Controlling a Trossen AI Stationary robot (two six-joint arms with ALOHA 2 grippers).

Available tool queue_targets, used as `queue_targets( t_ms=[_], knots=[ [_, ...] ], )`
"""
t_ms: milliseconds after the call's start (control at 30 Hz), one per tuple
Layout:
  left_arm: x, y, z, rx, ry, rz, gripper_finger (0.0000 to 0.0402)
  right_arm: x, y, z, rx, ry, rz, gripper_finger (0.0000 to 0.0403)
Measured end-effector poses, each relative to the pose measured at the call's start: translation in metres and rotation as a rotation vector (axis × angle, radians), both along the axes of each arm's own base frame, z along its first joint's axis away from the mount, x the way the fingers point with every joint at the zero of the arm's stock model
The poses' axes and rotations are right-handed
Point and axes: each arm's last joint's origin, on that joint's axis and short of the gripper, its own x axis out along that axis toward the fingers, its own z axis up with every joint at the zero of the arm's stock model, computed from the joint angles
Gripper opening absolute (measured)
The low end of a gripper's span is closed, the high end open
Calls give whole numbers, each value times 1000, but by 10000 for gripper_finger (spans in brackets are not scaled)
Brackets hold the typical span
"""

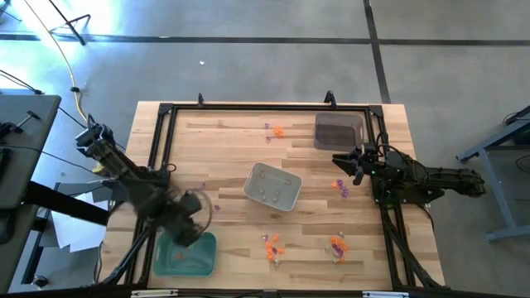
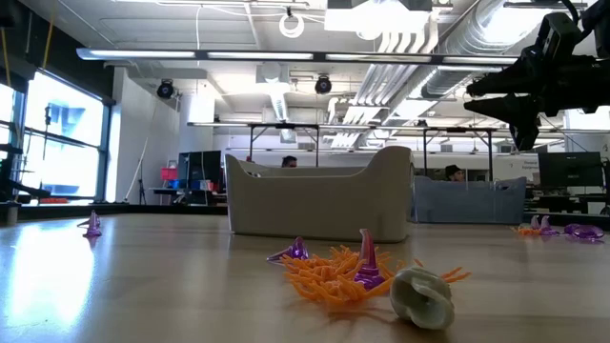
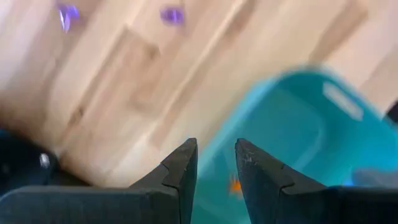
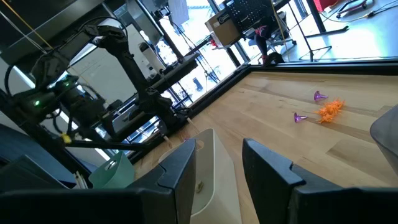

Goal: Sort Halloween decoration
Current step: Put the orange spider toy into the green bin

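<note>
Tiny orange, purple and whitish Halloween trinkets lie scattered on the wooden table: a cluster (image 2: 348, 273) near the front edge, another (image 1: 336, 245) beside it, one small group at the right and one (image 1: 276, 130) at the back. A single orange piece (image 3: 234, 185) lies in the green tray (image 1: 184, 253). My left gripper (image 3: 216, 163) hangs open over that tray's far rim, pointing down, with nothing between its fingers. My right gripper (image 1: 344, 162) stands open and level at the table's right side, holding nothing.
A pale grey tray (image 1: 272, 186) stands mid-table with a few small pieces inside. A dark tray (image 1: 339, 131) sits at the back right. Two purple trinkets (image 1: 217, 207) lie just beyond my left gripper. A black frame (image 1: 265, 108) borders the table.
</note>
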Motion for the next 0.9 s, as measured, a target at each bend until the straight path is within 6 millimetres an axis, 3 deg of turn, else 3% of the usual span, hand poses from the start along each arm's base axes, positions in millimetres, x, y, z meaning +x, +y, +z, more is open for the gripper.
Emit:
queue_targets(
  t_ms=[200, 367, 633, 900],
  knots=[
    [39, 47, 1, -46, -50, 145, 99, 0, 0, 0, 0, 0, 0, 126],
    [55, 75, 0, -64, -73, 286, 99, 0, 0, 0, 0, 0, 0, 126],
    [78, 94, -24, -36, 6, 412, 99, 0, 0, 0, 0, 0, -1, 126],
    [99, 112, -55, 6, 109, 409, 99, 0, 0, 0, 0, 0, -1, 126]
  ],
)
